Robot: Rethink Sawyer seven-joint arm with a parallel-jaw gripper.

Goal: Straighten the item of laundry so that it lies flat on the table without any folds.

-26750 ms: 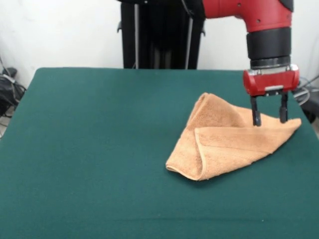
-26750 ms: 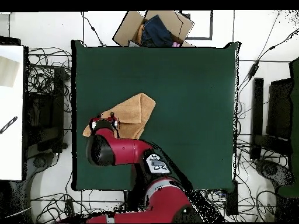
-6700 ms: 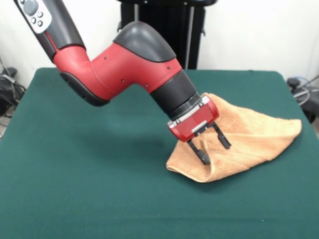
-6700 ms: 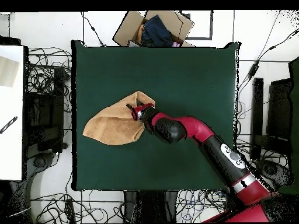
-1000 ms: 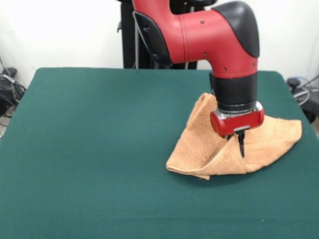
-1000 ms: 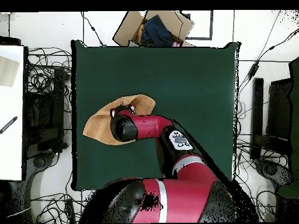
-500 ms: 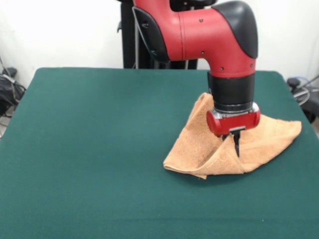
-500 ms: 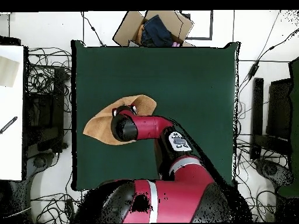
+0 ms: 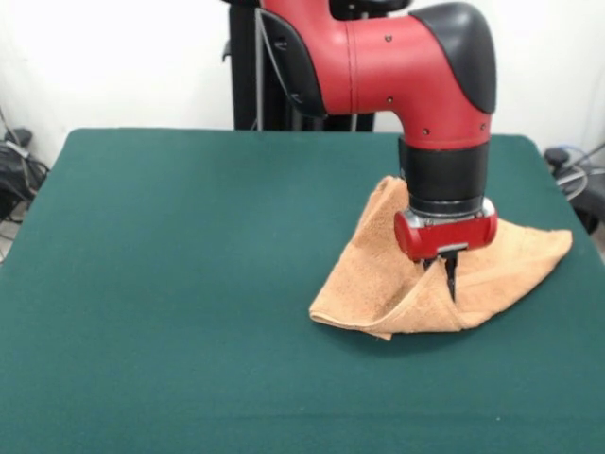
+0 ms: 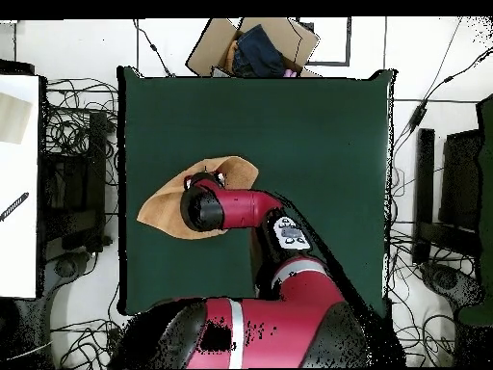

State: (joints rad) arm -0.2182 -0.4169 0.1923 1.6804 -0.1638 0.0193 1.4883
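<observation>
Towel (image 9: 383,284) lies crumpled toward one side of the green counter (image 9: 170,246), folded over itself into a rough triangle, and the claw (image 9: 449,276) points down at a slight tilt into its middle, at the spot where a raised ridge of cloth runs up from the near point of the heap. In the front view the black tips sit close together with cloth bunched at them, so the claw looks pinched narrow on a fold of the towel, though the red wrist hides most of the contact. What matters for the coming move is how the cloth spreads from that pinch: the long axis of the heap runs from the low near corner on the left of the front view up to the pointed corner at the far right, and the claw sits nearer the middle of that line, with the doubled-over flap lying on the left side of it. Seen from above, the towel (image 10: 159,210) shows on either side of the arm (image 10: 241,207), which covers its centre. Unfolding, I judge, calls for drawing the pinched layer away from the flap.
</observation>
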